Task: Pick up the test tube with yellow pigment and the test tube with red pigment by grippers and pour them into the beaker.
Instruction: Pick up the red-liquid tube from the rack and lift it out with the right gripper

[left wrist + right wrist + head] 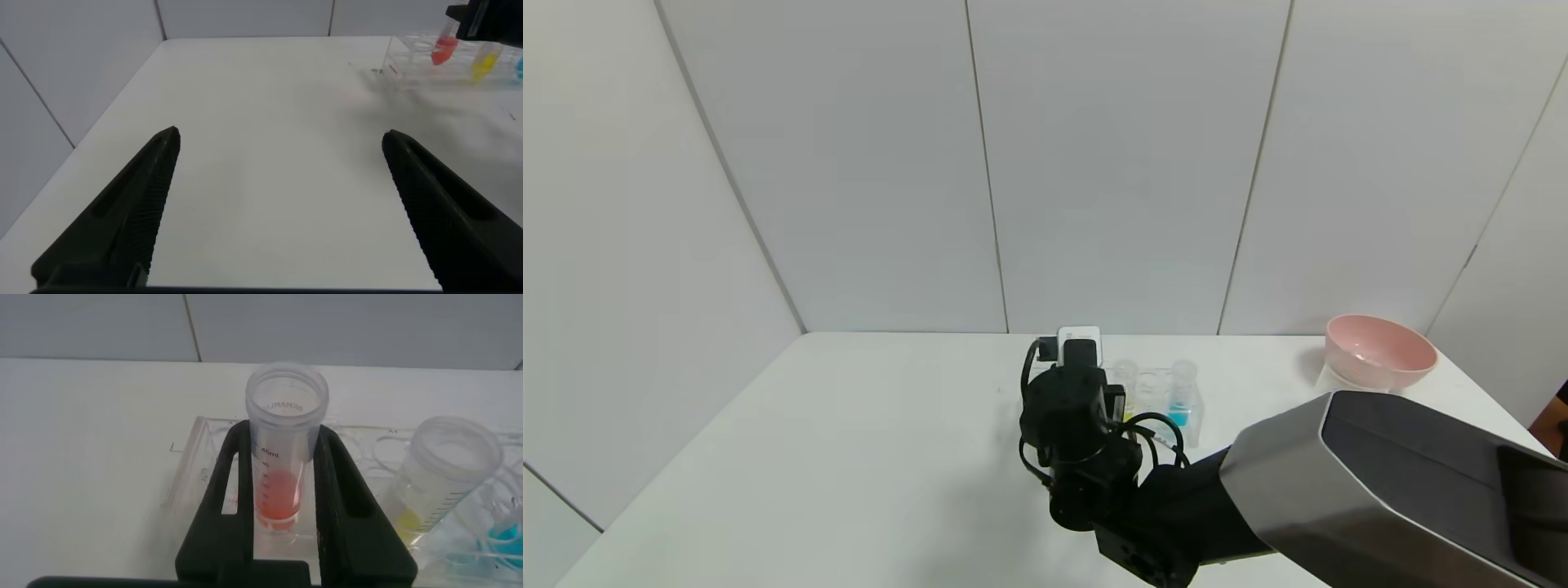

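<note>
R arm (1380, 482) fills the near edge of the head view at about 5 o'clock: big grey shell, black wrist stretched toward the table's (849, 457) centre. It reaches that way because the tube rack (1168, 408) sits mid-table, just past the wrist, which hides most of the rack from the head cam.

Pink bowl (1379, 353) stands at about 2 o'clock from the rack, well apart, on the far R corner; not involved at this point.

Rack is clear w/ many holes, keeping the tubes upright so a claw can come in around one from the side. Blue-liquid tube (1181, 398) stands at the rack's R end.

Right gripper (280, 514) is clenched on the test tube with red pigment (284, 449): one finger either side of the tube, below its rim, liquid level showing between them. Tube looks upright and its base is still at the rack, so I'd judge the grip is made and the lift has only just begun. Test tube with yellow pigment (441, 478) stands just beside it in the rack, untouched.

Left gripper (278, 212) hovers over bare table, well apart from the rack, fingers spread wide, holding nothing. Looks idle.

Beaker: not visible in any view; can't tell where it is.
</note>
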Available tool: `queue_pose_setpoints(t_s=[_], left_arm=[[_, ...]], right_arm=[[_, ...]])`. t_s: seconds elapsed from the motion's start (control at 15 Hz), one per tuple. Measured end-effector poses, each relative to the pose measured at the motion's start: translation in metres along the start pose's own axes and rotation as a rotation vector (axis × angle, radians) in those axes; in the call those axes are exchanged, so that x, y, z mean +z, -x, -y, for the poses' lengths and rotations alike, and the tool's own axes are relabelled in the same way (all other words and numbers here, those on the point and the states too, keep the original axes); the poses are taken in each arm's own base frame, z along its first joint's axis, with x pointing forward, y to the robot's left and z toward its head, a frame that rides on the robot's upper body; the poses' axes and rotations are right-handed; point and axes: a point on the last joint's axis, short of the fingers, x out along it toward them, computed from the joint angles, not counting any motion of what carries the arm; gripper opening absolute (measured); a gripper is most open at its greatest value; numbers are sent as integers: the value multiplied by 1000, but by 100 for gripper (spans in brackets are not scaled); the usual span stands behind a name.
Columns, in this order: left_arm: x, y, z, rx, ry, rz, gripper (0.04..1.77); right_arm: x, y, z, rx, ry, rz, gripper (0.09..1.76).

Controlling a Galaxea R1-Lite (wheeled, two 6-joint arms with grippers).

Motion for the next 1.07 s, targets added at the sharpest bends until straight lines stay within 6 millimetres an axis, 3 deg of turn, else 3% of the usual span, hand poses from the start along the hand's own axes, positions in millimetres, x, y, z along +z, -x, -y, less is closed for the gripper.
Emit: queue_pose_setpoints(t_s=[0.2, 0.67, 0.87, 1.07], left_arm=[[0, 0, 0, 0, 0, 0, 176], [0, 0, 0, 0, 0, 0, 176], [0, 0, 0, 0, 0, 0, 176], [0, 0, 0, 0, 0, 0, 176]], right_arm=[[19, 5, -1, 14, 6, 29, 49], [96, 31, 4, 84, -53, 144, 49], [130, 38, 32, 46, -45, 169, 49], [162, 46, 92, 3, -25, 180, 49]])
